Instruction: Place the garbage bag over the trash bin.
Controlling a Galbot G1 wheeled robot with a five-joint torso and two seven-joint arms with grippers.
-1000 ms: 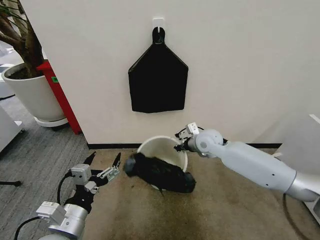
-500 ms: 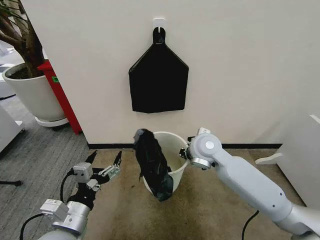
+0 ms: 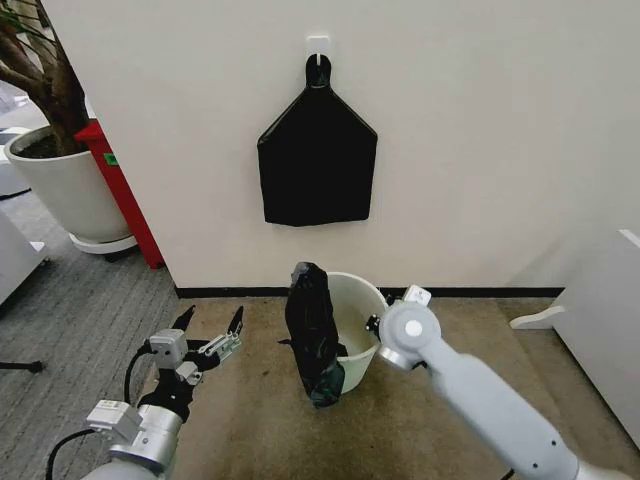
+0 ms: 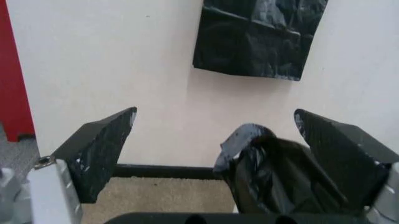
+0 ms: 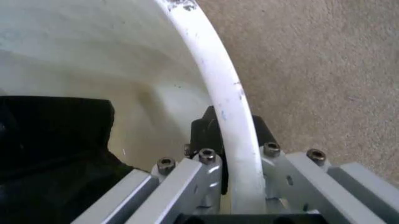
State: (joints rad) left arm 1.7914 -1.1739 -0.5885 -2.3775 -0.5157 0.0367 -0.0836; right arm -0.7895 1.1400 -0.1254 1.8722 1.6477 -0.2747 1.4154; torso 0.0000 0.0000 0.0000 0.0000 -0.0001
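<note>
Standing off at the left there's a big white plant pot (image 3: 62,190) with a tree in it and a red panel (image 3: 122,195) leaning by the wall, nothing to do with the job. Low down on that side the left gripper (image 3: 210,328) just hovers over the brown carpet (image 3: 250,420) with its two black fingers spread wide apart, holding nothing, a little way short of the bin. Up on the wall a flat black house-shaped bundle (image 3: 317,165) hangs from a white hook (image 3: 317,44). Below it sits the trash bin (image 3: 358,310), tipped a bit, with the garbage bag (image 3: 314,335) draped over its left rim, partly inside and partly hanging down the outside to the carpet, so it's nowhere near lining the bin yet. On the right side of the bin, the right gripper (image 5: 234,158) is clamped on the rolled rim, one finger inside the wall and one outside.
</note>
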